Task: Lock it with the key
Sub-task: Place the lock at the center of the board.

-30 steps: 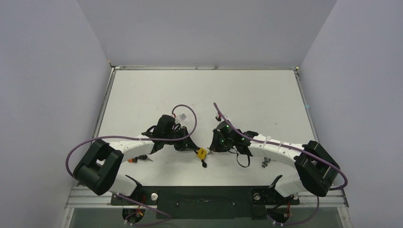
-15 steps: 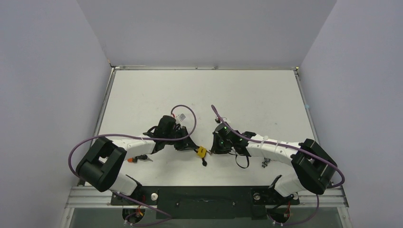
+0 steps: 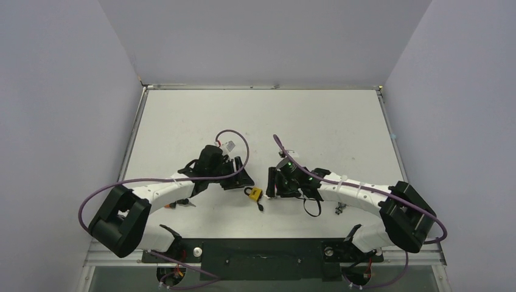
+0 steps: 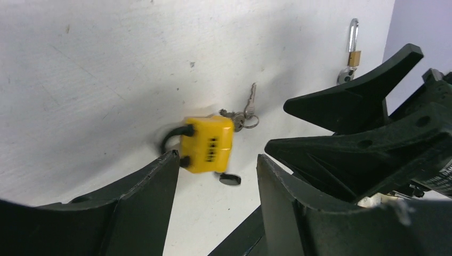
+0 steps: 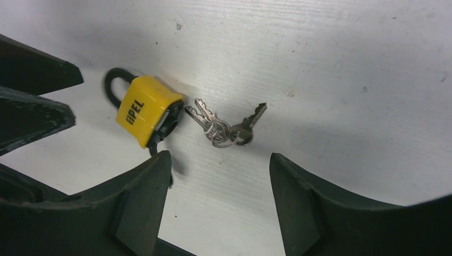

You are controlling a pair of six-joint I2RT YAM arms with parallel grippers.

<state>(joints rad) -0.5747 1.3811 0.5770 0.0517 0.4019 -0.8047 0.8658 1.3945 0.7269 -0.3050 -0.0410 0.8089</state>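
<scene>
A yellow padlock [image 3: 257, 194] with a black shackle lies on the white table between my two grippers, touching neither. In the left wrist view the padlock [image 4: 208, 144] is slightly blurred, and a black cap hangs from its base. A ring of silver keys [image 5: 226, 128] lies beside the padlock [image 5: 141, 109]. My left gripper [image 4: 217, 160] stands open just left of the lock, with nothing between its fingers. My right gripper [image 5: 219, 157] is open too, above bare table near the keys.
A small brass padlock [image 4: 352, 48] with a silver shackle lies further right, beside the right arm [image 3: 359, 193]. A small orange and black item [image 3: 176, 204] lies by the left arm. The table's near edge rail [image 3: 261, 249] runs some way in front of the lock.
Both grippers were shut at the padlock and its key; they have opened and drawn slightly apart. The padlock now lies free on the table.
</scene>
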